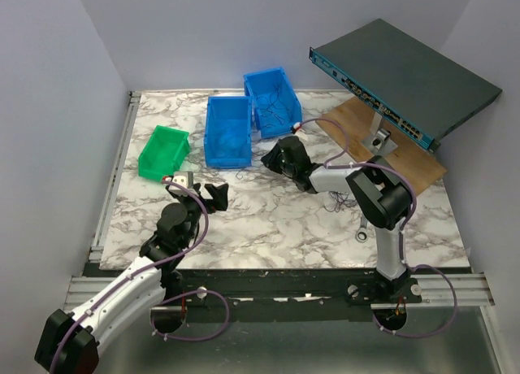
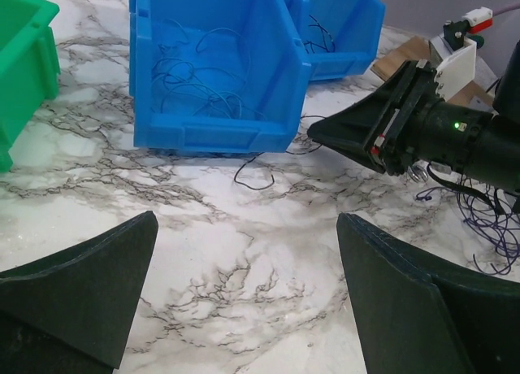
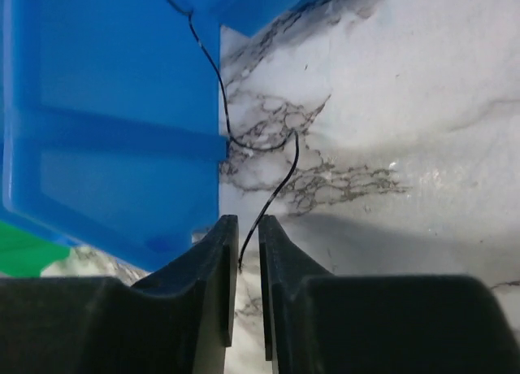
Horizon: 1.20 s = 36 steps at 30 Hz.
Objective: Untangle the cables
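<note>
Top overlooks table (image 1: 284, 228); low wrist views share left blue bin (image 2: 211, 134).

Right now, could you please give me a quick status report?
Left gripper open, holding nothing. Right gripper nearly shut, black cable end between its tips, beside blue bin. Nothing blocking.

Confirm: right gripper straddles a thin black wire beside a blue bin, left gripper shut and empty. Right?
Not quite: the left gripper is open, not shut. The left wrist view shows its fingers wide apart, nothing between them. The rest holds: the right gripper straddles the black wire beside the blue bin.
</note>
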Motion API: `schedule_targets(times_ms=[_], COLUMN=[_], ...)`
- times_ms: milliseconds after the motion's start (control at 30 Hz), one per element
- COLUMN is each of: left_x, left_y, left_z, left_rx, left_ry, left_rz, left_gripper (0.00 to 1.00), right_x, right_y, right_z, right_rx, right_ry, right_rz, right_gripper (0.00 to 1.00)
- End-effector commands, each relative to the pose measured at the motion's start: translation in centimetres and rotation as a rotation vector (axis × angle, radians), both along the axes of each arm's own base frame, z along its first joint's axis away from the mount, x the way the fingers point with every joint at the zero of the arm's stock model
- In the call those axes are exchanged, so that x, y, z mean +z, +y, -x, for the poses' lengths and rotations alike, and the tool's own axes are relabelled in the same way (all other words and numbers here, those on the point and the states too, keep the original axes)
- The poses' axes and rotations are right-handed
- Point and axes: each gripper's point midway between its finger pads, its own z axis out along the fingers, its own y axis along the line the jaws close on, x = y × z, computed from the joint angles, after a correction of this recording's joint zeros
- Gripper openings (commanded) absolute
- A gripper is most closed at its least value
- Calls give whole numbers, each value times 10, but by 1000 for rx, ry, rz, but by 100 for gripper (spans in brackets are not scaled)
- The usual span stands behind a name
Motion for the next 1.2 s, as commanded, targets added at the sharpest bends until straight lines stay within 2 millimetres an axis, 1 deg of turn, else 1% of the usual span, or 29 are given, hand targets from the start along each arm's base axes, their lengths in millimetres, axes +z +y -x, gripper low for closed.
schedule_targets(times_ms=[0, 33, 67, 133, 233, 300, 367, 433, 500, 600, 733, 767, 800, 900, 1033, 1067, 1100, 1133, 1167], left_x=[15, 16, 16, 15, 16, 17, 17, 17, 17, 16, 14, 13, 13, 13, 11, 10, 11, 10, 10], left_y=[2, 2, 1, 2, 2, 2, 2, 1, 0, 1, 1, 1, 0, 0, 0, 0, -1, -1, -1], left_z=[-5, -5, -4, -4, -3, -3, -3, -3, -3, -3, -4, -4, -4, -5, -5, -6, -6, -6, -6], left_rx=[23, 21, 20, 19, 17, 19, 18, 16, 11, 12, 17, 15, 15, 13, 13, 13, 12, 12, 13], left_ry=[-34, -34, -35, -34, -36, -38, -38, -36, -35, -34, -25, -25, -23, -22, -18, -16, -16, -15, -16], left_rz=[7, 7, 7, 6, 10, 11, 11, 11, 10, 7, 2, 1, 0, -1, -5, -7, -8, -10, -10], left_gripper=[95, 95, 95, 95, 95, 95, 95, 95, 95, 95, 95, 95, 95, 95, 95, 95, 95, 95, 95], right_x=[-8, -7, -5, 5, 35, 58, 81, 99, 114, 139, 162, 163, 171, 175, 164, 156, 155, 145, 143], right_y=[-7, -9, -12, -18, -28, -32, -36, -45, -48, -52, -56, -59, -59, -64, -62, -61, -60, -59, -56], right_z=[-19, -20, -19, -18, -19, -26, -37, -48, -57, -77, -108, -115, -123, -144, -171, -177, -184, -190, -195], right_rx=[-118, -129, -136, -144, -141, -128, -139, -179, -195, -228, -274, -285, -305, -352, -352, -343, -347, -335, -323], right_ry=[-4, -3, -6, -29, -98, -149, -191, -228, -266, -323, -388, -401, -420, -451, -476, -479, -487, -486, -496], right_rz=[26, 32, 42, 54, 103, 166, 229, 288, 311, 348, 446, 491, 515, 605, 671, 693, 702, 724, 733], right_gripper=[12, 3, 1, 1, 1, 1, 1, 1, 1, 1, 1, 1, 1, 1, 1, 1, 1, 1, 1])
